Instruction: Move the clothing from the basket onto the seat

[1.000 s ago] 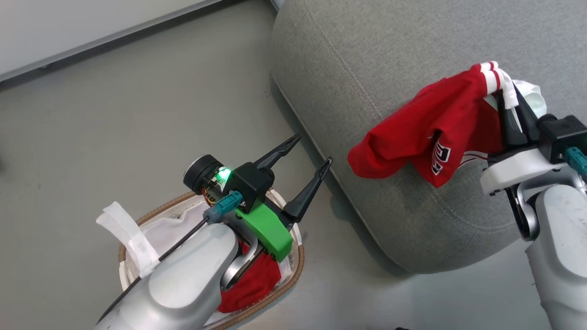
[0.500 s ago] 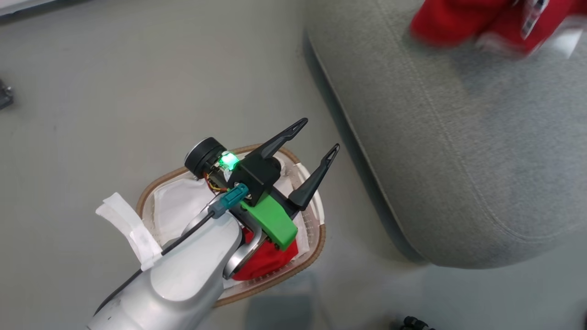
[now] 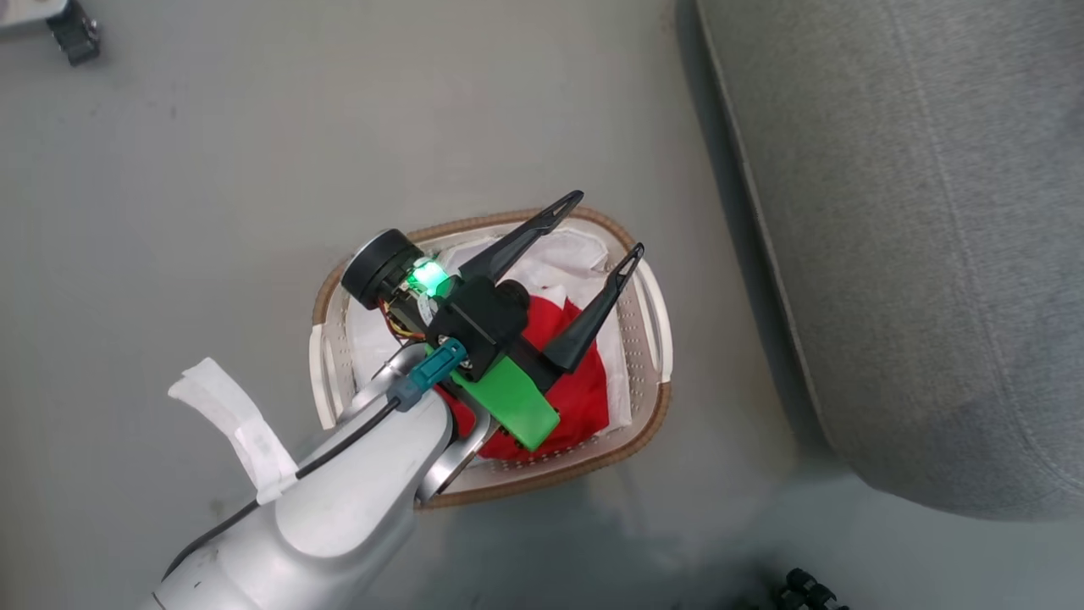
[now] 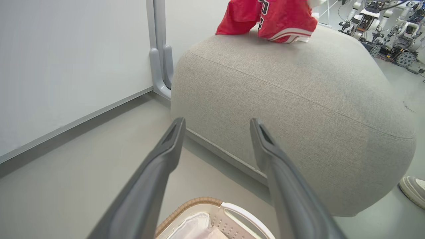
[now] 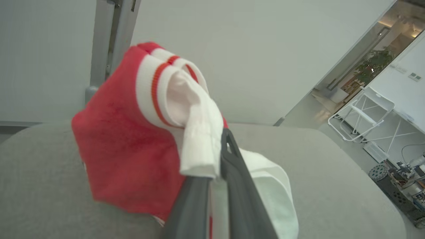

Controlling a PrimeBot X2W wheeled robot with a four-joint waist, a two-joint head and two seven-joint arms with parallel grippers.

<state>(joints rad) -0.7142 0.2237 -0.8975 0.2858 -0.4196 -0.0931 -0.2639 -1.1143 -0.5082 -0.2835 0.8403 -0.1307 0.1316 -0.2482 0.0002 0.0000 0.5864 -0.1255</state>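
The white perforated basket (image 3: 652, 407) with its brown woven rim stands on the floor left of the grey seat (image 3: 915, 254). Red clothing (image 3: 584, 398) lies in it on the white liner. My left gripper (image 3: 606, 225) hovers open over the basket with nothing between its fingers. The left wrist view has that gripper (image 4: 217, 126) pointing at the seat (image 4: 292, 109), the basket's rim (image 4: 199, 201) below it, and a red garment (image 4: 275, 20) on top of the seat. My right gripper (image 5: 219, 156) is shut on that garment (image 5: 126, 139) by its white trim, above the seat (image 5: 33, 186).
A grey post (image 4: 159, 49) runs up the wall behind the seat. A shoe (image 4: 413, 189) is on the floor at the seat's right. Dark wheeled parts sit at the floor's corners (image 3: 72, 34) (image 3: 804, 589). A white frame (image 5: 362, 119) stands far off.
The head camera has tilted and turned, so the basket now sits mid-view and the right gripper with its garment has left that view. My left gripper stays open over the basket.
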